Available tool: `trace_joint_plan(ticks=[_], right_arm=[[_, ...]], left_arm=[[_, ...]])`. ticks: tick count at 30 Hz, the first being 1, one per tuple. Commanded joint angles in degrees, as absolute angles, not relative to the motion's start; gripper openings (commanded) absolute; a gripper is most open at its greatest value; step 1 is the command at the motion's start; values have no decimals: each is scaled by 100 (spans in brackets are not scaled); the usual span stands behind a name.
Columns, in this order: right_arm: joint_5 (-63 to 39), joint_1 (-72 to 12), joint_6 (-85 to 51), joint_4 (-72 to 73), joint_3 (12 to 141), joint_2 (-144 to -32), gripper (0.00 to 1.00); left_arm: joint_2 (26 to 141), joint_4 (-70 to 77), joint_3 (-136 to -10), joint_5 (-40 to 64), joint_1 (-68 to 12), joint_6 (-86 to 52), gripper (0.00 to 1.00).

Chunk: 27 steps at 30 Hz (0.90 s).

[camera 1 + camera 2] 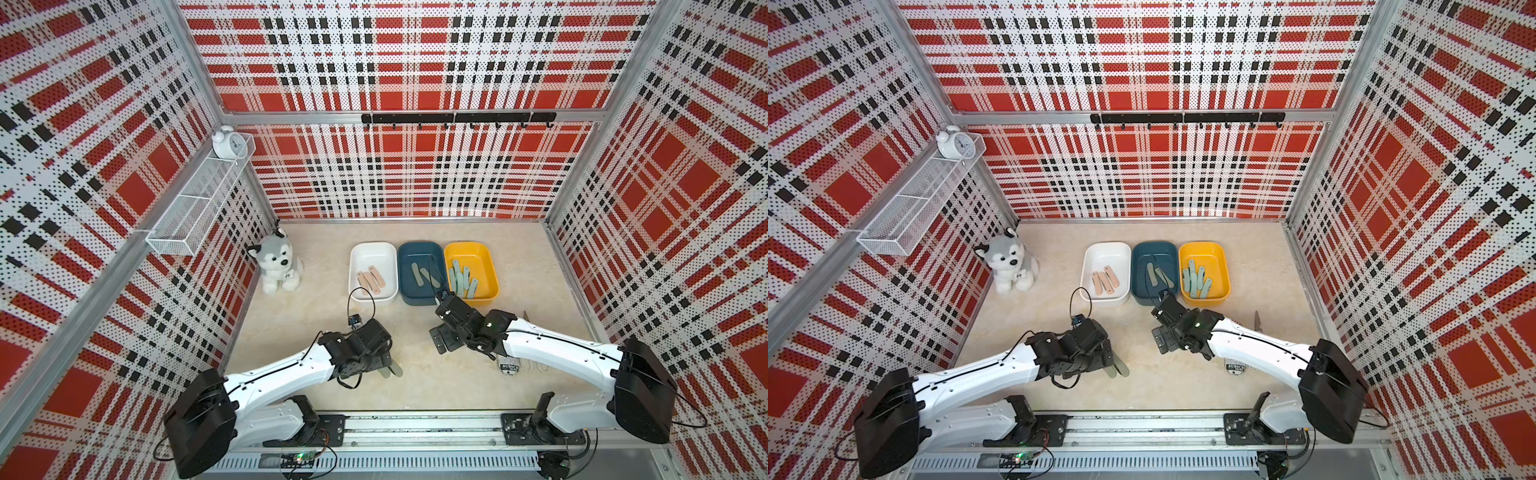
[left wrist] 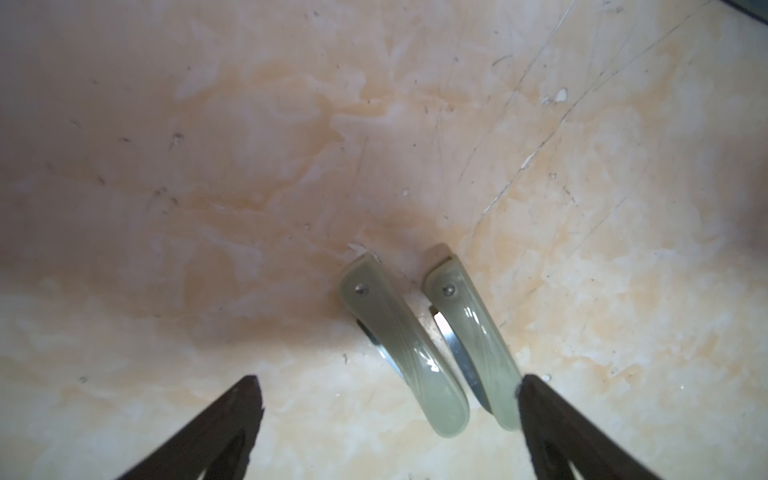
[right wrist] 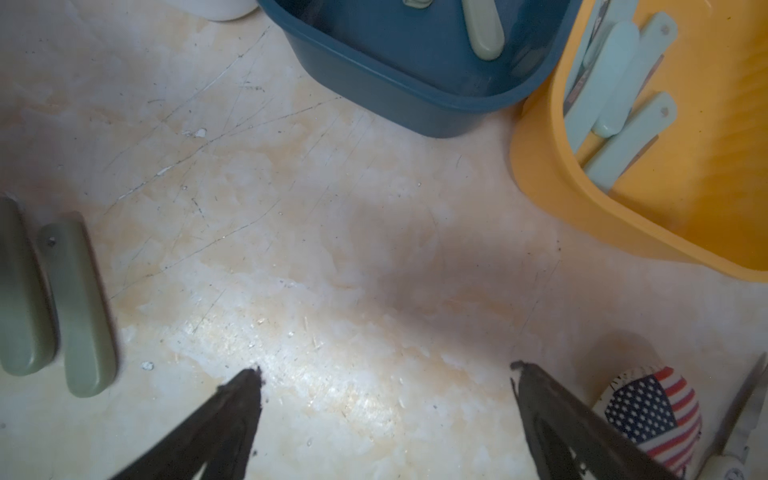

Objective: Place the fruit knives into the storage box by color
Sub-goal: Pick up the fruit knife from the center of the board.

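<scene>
Two sage fruit knives: loose on bench, side by side under wide-open left gripper, unsorted. Right gripper: wide, empty, beside blue box holding matching sage knives, their likely destination

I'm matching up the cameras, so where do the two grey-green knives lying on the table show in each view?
Left wrist: grey-green knives mid-picture, just ahead of the open left gripper.
Right wrist: at the picture's edge, one cut off.
Both top views: poking out from under the left gripper.
Landmark: blue box, in both top views and the right wrist.
</scene>
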<state>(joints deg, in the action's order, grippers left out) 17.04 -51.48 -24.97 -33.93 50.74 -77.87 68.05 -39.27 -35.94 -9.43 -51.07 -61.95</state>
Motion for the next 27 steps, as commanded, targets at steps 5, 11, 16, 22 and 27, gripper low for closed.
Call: trace_joint_plan(ticks=[5, 11, 16, 22, 27], right_arm=[[1725, -4907, -2298, -3210, 4940, -7677, 100], [1594, -4799, -2251, -3063, 4797, -7646, 100], [1570, -4781, -2249, -3031, 4781, -7682, 100], [1556, -4742, -2206, -3049, 4799, -7673, 100], [1538, -4737, -2187, -3067, 4877, -7733, 100]], left_arm=[[7492, -3902, -3843, -1042, -5414, -6345, 98], [7603, -3898, -3718, -1155, -5514, -6462, 87], [7719, -3909, -3729, -1161, -5593, -6468, 86], [7704, -3920, -3598, -1208, -5739, -6626, 76], [7734, -3913, -3517, -1222, -5774, -6631, 64]])
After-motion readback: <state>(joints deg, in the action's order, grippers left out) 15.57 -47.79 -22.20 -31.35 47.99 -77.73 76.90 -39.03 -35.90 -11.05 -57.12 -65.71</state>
